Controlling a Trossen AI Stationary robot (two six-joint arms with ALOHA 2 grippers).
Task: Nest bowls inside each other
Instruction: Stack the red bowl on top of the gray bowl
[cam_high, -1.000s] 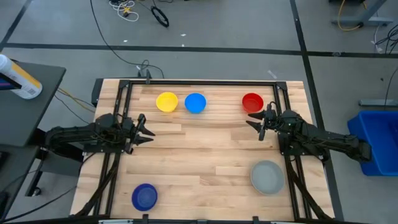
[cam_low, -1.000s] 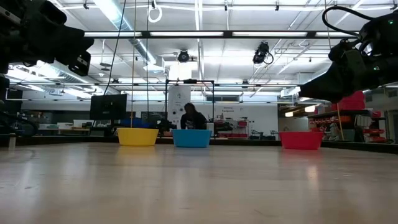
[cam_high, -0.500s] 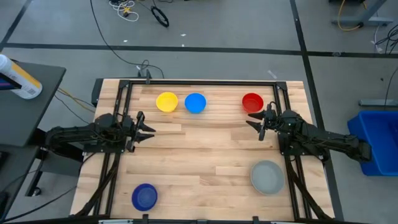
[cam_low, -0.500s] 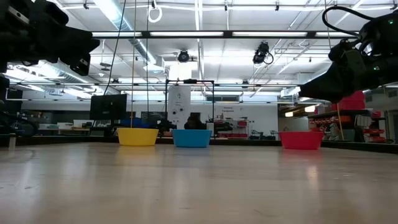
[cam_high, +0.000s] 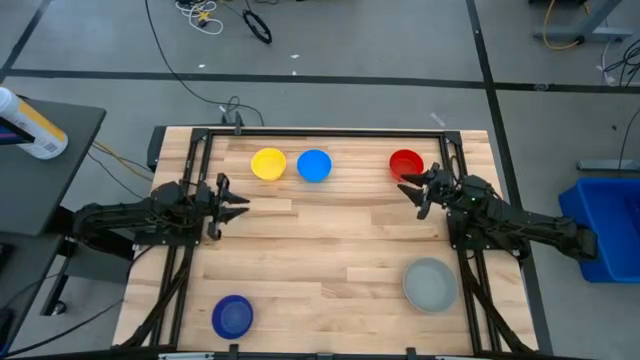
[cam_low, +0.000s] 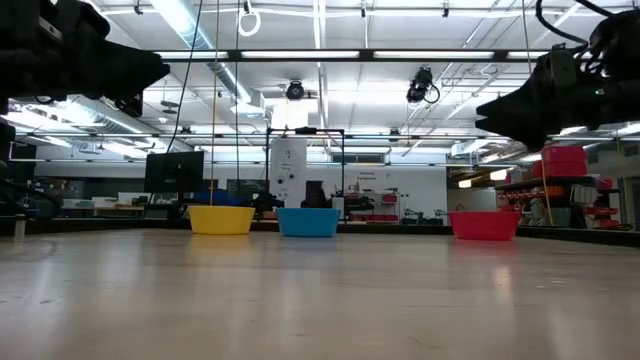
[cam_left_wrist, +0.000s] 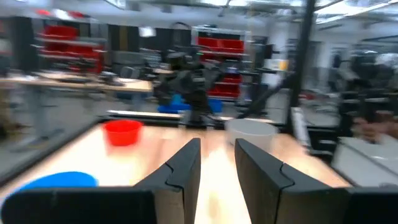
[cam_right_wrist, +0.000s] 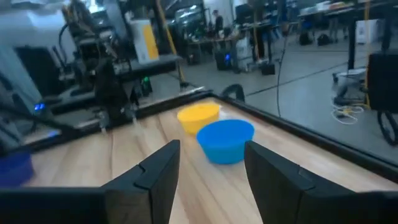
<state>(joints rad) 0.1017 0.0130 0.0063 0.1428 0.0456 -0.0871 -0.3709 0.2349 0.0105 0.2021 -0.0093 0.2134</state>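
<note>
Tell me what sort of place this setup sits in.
Probably a robotics lab or workshop. Long ceiling light strips run over an open hall, red storage bins fill shelving behind the wooden table, and loose cables trail over the grey floor.

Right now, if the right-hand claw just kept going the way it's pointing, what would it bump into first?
Probably the light blue bowl. The right gripper is open, empty and raised above the table, and its wrist view frames that bowl between its fingers, with the yellow bowl just behind. Being raised, it might pass over.
</note>
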